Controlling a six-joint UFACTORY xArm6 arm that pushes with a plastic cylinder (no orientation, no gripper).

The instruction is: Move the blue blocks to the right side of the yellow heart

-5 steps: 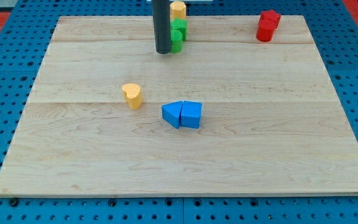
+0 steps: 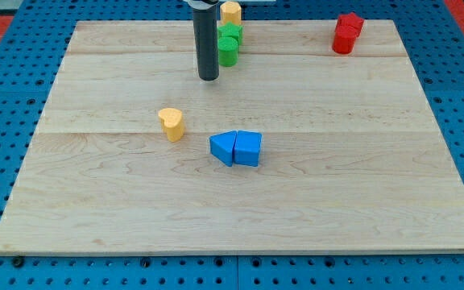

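My tip (image 2: 209, 78) is down on the board (image 2: 361, 201), upper-middle, just left of and a bit below the green blocks (image 2: 229, 44). It's a plain rod w/ nothing to open or close, and it's touching no block. Yellow heart (image 2: 171, 124) sits below-left of the tip, well apart. Two blue blocks (image 2: 237, 148) lie touching each other, wedge-like, just right of & slightly below the heart. So they're on the heart's right side. Yellow block (image 2: 230, 11) is at the top edge behind the greens. Red blocks (image 2: 346, 32) are stacked/touching at top right, far from everything.
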